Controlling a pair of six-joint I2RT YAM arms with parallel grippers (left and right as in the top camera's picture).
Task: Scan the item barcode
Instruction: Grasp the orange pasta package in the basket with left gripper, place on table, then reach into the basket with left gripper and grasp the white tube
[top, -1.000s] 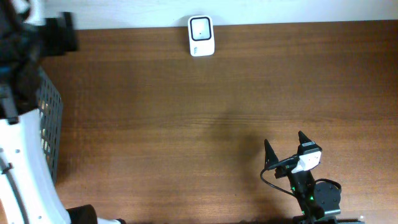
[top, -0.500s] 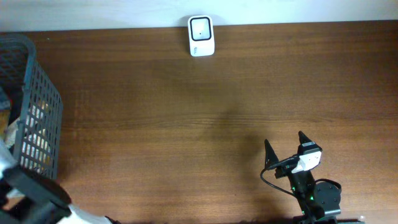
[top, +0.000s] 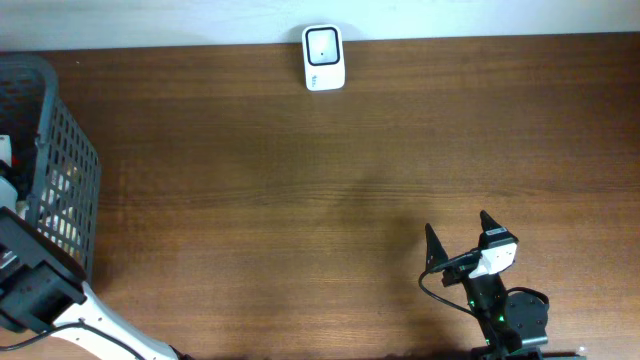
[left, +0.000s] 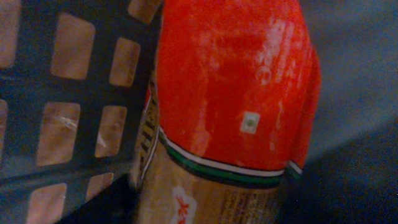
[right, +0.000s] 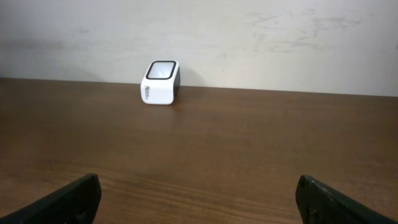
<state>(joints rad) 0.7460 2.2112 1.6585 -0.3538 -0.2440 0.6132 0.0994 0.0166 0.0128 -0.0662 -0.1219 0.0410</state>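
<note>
The brown tabletop (top: 300, 200) is bare ahead of the right pincer (top: 456, 224), which rests near the front edge with its jaws spread wide, holding nothing. Far off to that pincer's left stands the dark mesh basket (top: 70, 190), and the left arm (top: 35, 290) reaches into it. The left pincer's own fingers show only dimly, at the bottom of its wrist view; they are partly open, but I cannot tell whether they are closing or gripping. Directly in front of the left pincer, filling its wrist view, lies the item to scan: a glossy red packet (left: 236, 93) with a tan lower band, inside the basket, the mesh wall just to the pincer's left. Smallest is the white scanner (top: 323, 58), well ahead of the right pincer and a little to its left, at the far edge by the wall.

The step in hand looks like picking the packet out of the basket. Next the left pincer needs a firm hold, a lift clear of the mesh, then a carry to the scanner with the barcode, not visible now, turned toward its window.
</note>
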